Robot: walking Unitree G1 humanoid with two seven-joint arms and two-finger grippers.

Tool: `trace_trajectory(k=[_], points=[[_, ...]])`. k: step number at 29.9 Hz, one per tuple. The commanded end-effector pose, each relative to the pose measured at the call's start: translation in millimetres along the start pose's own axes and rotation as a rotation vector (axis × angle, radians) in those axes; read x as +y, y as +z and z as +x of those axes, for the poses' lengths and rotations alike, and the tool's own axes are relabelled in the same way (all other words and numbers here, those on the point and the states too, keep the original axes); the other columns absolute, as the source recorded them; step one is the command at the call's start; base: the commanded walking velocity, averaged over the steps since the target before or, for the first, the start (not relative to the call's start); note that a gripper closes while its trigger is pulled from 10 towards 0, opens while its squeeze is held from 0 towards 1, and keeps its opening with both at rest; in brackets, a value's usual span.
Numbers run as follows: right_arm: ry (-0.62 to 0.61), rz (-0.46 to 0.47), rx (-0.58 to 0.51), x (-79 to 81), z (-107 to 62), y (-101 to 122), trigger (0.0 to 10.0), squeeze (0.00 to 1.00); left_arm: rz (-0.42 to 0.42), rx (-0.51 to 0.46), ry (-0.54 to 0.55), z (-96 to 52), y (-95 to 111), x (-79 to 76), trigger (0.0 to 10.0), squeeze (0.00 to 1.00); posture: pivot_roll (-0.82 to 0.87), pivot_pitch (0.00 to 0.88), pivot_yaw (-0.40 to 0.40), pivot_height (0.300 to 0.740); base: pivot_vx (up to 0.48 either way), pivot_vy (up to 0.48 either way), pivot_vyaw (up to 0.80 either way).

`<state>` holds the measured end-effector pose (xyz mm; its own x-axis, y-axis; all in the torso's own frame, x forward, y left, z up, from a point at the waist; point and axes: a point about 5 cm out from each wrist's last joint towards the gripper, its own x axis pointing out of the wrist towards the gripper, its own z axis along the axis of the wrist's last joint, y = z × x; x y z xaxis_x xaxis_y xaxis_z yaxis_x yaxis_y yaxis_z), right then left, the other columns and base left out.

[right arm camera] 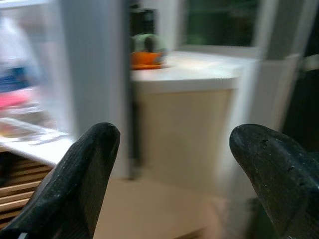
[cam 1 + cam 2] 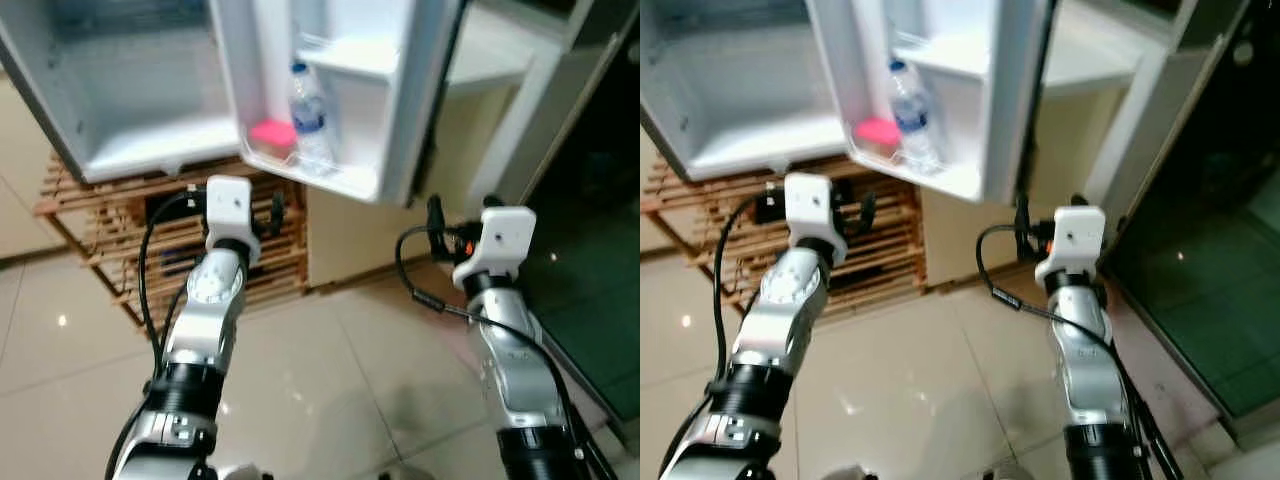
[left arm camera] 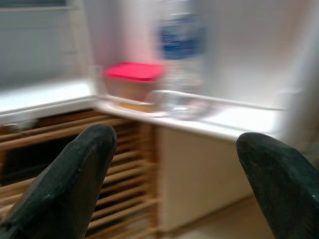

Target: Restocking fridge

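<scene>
Fridge (image 2: 130,110): in the left eye view it stands open on a slatted wooden rack (image 2: 110,250), its inside bare and white, and its door (image 2: 340,90) swings out toward the robot with a bottle (image 2: 312,115) and a pink-lidded box (image 2: 272,138) side by side in the lowest door shelf. The left gripper (image 2: 262,213) is raised below that shelf, holding nothing; the right gripper (image 2: 462,215) is raised off to the right of the door, near a pale counter (image 2: 500,50). In the right eye view the scene is the same, with a dark glass panel (image 2: 1200,230) on the right. The left wrist view, blurred, looks at the box and bottle between 2 fingers (image 3: 75,184) spread wide apart, well short of both. The right wrist view shows its fingers (image 1: 79,174) equally wide apart, aimed past the door's edge at the counter, where something orange (image 1: 145,57) sits. Judging from this, both grippers are empty, so the step in hand is fetching the next item; the next move likely calls for turning to find 1 to load.
</scene>
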<state>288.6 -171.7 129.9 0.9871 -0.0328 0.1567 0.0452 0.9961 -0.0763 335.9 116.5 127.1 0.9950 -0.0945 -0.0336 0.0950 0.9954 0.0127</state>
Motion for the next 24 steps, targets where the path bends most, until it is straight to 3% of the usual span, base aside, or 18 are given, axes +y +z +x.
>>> trace_trajectory(k=[1,11,16,24], points=[[-0.004,0.0,-0.023,1.3,1.7,4.9,10.0,0.0,0.029,-0.023,0.024,3.4,8.2,6.4,10.0,0.0,-0.16,0.0,0.037,0.74,0.368,0.0,0.57],[0.036,-0.038,-0.019,7.2,3.2,3.5,10.0,0.0,0.066,0.021,0.133,3.0,0.3,16.6,10.0,0.0,-0.16,0.0,0.03,0.74,0.237,0.0,0.53],[0.049,-0.016,-0.003,10.1,4.2,0.5,10.0,0.0,0.047,-0.008,0.092,1.8,3.9,12.5,10.0,0.0,-0.16,0.0,0.031,0.74,0.0,0.0,0.4],[0.043,-0.012,0.016,9.1,1.3,-4.4,10.0,0.0,0.062,-0.053,0.074,1.1,12.5,8.5,10.0,0.0,-0.16,0.0,0.034,0.74,0.444,0.0,0.0]])
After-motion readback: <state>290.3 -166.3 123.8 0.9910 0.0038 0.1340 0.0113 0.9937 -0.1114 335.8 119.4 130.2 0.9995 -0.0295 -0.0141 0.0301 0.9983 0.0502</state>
